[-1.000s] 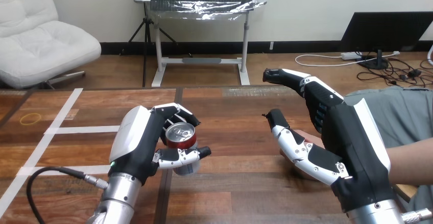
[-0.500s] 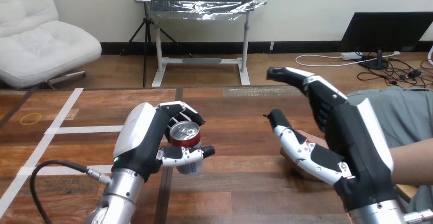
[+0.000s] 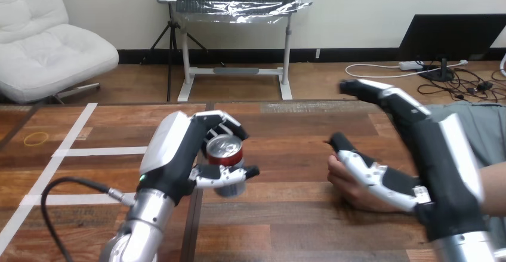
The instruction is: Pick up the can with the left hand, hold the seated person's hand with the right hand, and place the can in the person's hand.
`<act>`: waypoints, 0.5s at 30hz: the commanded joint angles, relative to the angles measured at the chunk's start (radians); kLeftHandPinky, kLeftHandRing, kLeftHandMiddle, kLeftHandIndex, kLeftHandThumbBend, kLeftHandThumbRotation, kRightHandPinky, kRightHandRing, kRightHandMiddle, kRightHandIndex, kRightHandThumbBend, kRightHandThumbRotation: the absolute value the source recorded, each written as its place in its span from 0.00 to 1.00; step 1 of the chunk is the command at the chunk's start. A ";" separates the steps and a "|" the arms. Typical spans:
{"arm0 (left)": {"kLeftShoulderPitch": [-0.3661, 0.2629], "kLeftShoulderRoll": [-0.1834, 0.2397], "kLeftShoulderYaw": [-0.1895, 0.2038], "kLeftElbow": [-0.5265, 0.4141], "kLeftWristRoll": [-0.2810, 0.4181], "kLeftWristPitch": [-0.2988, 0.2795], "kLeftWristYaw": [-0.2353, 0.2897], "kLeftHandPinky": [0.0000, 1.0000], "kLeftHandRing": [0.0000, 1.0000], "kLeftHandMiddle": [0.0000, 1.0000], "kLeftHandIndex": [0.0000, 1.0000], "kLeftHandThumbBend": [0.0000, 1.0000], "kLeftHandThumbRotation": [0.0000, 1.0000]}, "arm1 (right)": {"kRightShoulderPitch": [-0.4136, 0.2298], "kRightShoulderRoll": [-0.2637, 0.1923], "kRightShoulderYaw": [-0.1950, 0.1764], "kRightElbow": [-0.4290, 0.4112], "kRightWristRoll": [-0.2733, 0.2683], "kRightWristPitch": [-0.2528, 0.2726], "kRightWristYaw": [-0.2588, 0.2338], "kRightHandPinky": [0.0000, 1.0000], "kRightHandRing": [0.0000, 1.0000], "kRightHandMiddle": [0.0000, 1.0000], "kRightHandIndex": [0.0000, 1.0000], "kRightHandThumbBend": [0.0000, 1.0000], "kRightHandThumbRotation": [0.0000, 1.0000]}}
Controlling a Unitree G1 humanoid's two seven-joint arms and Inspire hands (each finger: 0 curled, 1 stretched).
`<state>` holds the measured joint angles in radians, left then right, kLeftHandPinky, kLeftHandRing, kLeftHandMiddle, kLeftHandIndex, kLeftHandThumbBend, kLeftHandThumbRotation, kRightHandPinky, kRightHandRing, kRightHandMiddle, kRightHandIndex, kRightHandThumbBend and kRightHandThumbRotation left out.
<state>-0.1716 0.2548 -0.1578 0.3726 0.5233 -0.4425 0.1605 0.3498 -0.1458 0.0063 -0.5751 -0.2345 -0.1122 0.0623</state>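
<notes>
A red can (image 3: 225, 150) with a silver top stands upright in my left hand (image 3: 179, 154), whose fingers and thumb are curled round it, lifted above the middle of the wooden table (image 3: 286, 136). To its right my right hand (image 3: 438, 154) is open, its fingers stretched out away from me and its thumb (image 3: 370, 169) lying over the person's hand (image 3: 345, 181). The person's hand rests on the table, coming in from the right, partly hidden by my thumb and palm. I see no finger of mine curled round it.
White tape lines (image 3: 77, 151) run across the table's left part, with a yellow ring (image 3: 36, 138) beside them. The person's forearm (image 3: 494, 184) enters at the right edge. A dark seam (image 3: 194, 214) splits the tabletop.
My left hand has carried the can a little to the right, toward the person's hand. My right hand has shifted right, uncovering more of the person's hand.
</notes>
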 commanded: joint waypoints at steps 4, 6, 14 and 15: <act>-0.126 -0.027 -0.022 -0.080 -0.001 -0.021 0.011 0.35 0.40 0.47 0.51 0.61 0.00 | -0.081 -0.073 -0.081 -0.019 -0.056 0.060 0.015 0.83 0.82 0.82 0.77 0.62 0.00; -0.132 -0.031 -0.027 -0.082 -0.001 -0.018 0.011 0.35 0.40 0.47 0.51 0.61 0.00 | -0.084 -0.093 -0.095 -0.028 -0.086 0.090 0.022 0.81 0.82 0.82 0.78 0.64 0.00; -0.149 -0.051 -0.041 -0.089 -0.007 -0.010 0.003 0.35 0.40 0.46 0.50 0.61 0.00 | -0.107 -0.162 -0.143 -0.040 -0.129 0.165 0.070 0.71 0.79 0.82 0.79 0.74 0.00; -0.152 -0.055 -0.043 -0.089 -0.008 -0.010 0.003 0.35 0.40 0.46 0.50 0.61 0.00 | -0.111 -0.174 -0.152 -0.045 -0.124 0.186 0.086 0.70 0.79 0.82 0.79 0.75 0.00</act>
<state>-0.2198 0.2226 -0.1916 0.3476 0.5240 -0.4425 0.1602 0.3141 -0.2718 -0.1014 -0.5779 -0.3594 0.0367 0.1145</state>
